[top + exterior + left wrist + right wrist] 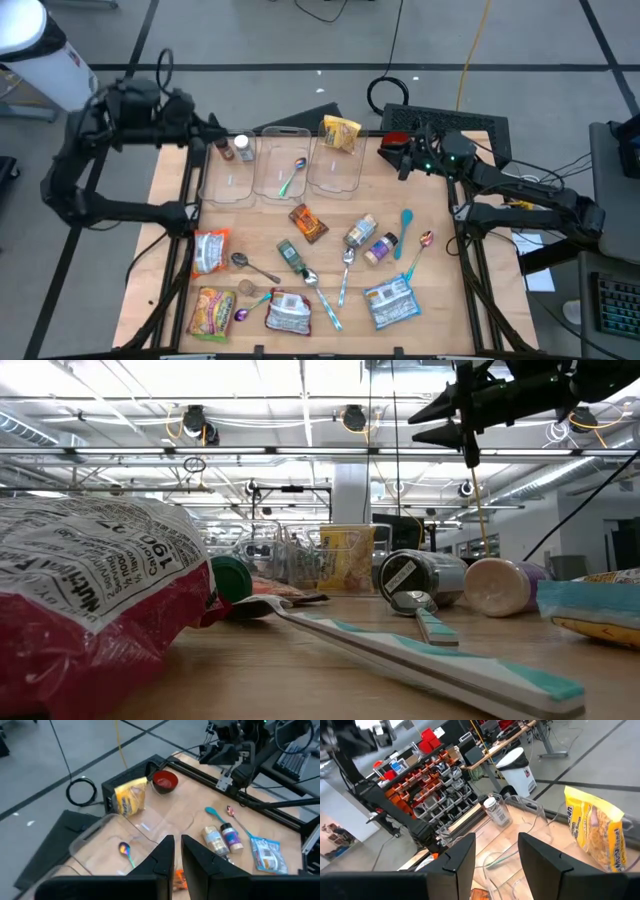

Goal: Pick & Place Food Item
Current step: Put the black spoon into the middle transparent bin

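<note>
A yellow food bag [341, 133] [129, 797] [595, 832] stands upright at the far rim of the right-hand one of three clear containers [335, 170]. My left gripper [218, 138] [177, 855] hangs shut and empty, high over the table's far left corner, by the left container [228, 175]. My right gripper [385, 150] [496, 852] hovers open and empty at the far right, pointing level toward the containers. It shows at the top of the low view [415, 422].
A spice bottle [243, 148] stands in the left container, and a spoon [292, 177] lies in the middle one. Snack bags [212, 250] [392, 300], an orange packet [308, 222], bottles [360, 233] and spoons litter the near half. A red bowl [165, 781] sits far right.
</note>
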Available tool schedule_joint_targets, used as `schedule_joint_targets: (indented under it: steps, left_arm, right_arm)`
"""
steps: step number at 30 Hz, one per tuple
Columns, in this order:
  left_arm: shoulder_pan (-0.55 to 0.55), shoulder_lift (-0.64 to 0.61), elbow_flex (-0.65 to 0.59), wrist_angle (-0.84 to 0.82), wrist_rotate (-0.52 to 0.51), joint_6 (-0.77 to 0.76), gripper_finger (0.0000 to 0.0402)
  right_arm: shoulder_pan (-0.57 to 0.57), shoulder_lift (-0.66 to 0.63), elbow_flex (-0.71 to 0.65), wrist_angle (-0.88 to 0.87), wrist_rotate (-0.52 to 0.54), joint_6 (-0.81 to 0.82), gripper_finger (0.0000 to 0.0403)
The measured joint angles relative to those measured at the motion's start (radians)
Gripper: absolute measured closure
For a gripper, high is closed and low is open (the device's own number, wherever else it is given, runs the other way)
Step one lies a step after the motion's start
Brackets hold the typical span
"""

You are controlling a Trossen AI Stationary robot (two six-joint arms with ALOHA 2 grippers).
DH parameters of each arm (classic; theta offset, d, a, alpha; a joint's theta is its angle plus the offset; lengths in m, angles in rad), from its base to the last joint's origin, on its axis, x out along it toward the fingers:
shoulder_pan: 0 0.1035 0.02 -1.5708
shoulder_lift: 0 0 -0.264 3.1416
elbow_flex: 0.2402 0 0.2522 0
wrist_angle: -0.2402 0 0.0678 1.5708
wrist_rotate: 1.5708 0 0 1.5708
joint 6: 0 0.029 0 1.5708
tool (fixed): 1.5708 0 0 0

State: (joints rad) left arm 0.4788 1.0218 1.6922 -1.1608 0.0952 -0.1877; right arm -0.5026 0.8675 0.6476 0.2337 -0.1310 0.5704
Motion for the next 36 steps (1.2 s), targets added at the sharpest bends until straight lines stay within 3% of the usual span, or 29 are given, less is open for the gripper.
schedule_joint_targets:
  steps: [12, 20, 26, 33, 36]
  left_arm:
    - [-0.077, -0.383, -0.803, 0.688, -0.020, -0.248, 0.0364]
    - [-0.113, -0.395, -1.204, 1.295, -0.017, -0.482, 0.0364]
    - [-0.149, -0.307, -1.337, 1.671, -0.017, -0.628, 0.0364]
    - [-0.186, -0.182, -1.343, 1.973, -0.013, -0.543, 0.0364]
    - [-0.186, -0.144, -1.342, 2.029, 0.013, -0.537, 0.0363]
  right_arm:
    - [0.000, 0.044, 0.000, 0.002, 0.003, 0.008, 0.0264]
    - [0.000, 0.147, 0.000, 0.144, 0.033, 0.144, 0.0264]
    - [0.000, 0.255, 0.000, 0.342, 0.034, 0.237, 0.0264]
    - [0.068, 0.408, 0.000, 0.646, 0.083, 0.363, 0.0264]
    - [0.125, 0.466, 0.000, 0.781, 0.106, 0.364, 0.0264]
